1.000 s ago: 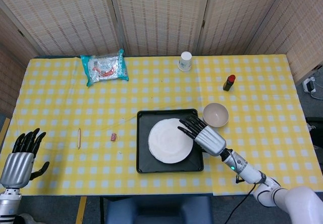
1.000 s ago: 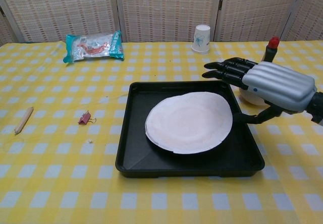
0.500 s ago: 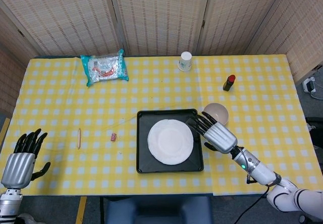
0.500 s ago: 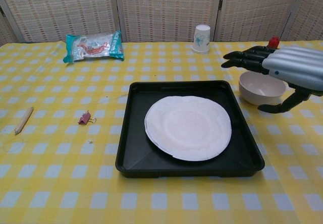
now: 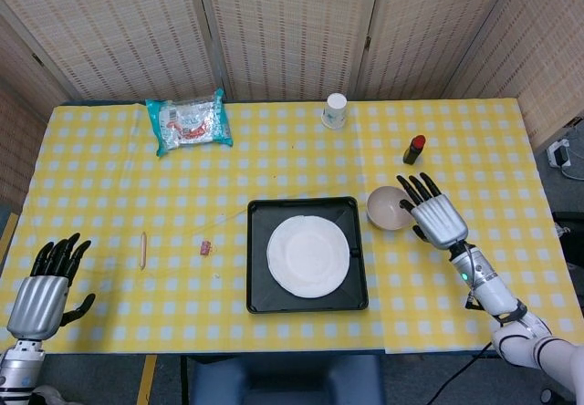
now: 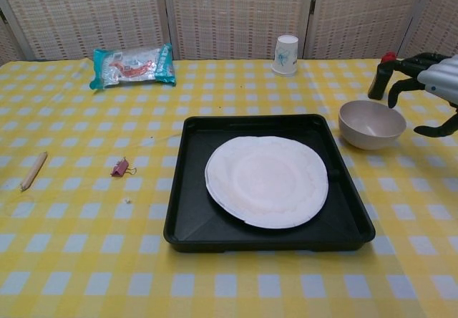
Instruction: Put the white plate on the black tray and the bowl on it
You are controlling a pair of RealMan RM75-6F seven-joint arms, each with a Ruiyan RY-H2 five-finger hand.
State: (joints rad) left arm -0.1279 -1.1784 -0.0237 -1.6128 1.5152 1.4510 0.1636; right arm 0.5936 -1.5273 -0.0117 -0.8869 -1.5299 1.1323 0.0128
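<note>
The room has woven screens at the back, and the table (image 5: pixel 109 168) carries a yellow checked cloth.

The right hand (image 5: pixel 432 213) hovers just beside the bowl (image 5: pixel 387 208), on its right side, with fingers spread apart and holding nothing. In the chest view this hand (image 6: pixel 428 82) is cut off by the frame edge, so only some fingers and the thumb are seen there. The left hand (image 5: pixel 44 282) is low at the near left corner, well apart from everything, also with fingers apart and empty; the chest view does not show it.

The bowl (image 6: pixel 371 124) stands upright on the cloth, just right of the tray (image 5: pixel 258 303), not touching it as far as I can tell. The plate (image 5: pixel 307 254) already lies flat inside the tray, approx. in the middle.

Handling, in my judgement: the bowl looks stiff and light, prob. smooth and a bit slippery, and may break if dropped. The best hold is on the rim, thumb inside or outside and fingers on the opposite wall, w/ a gentle grip. The plate looks thin, so the bowl should come down softly at its centre.

I cannot tell the material of the bowl, and its far wall outside is hidden in both views.
</note>
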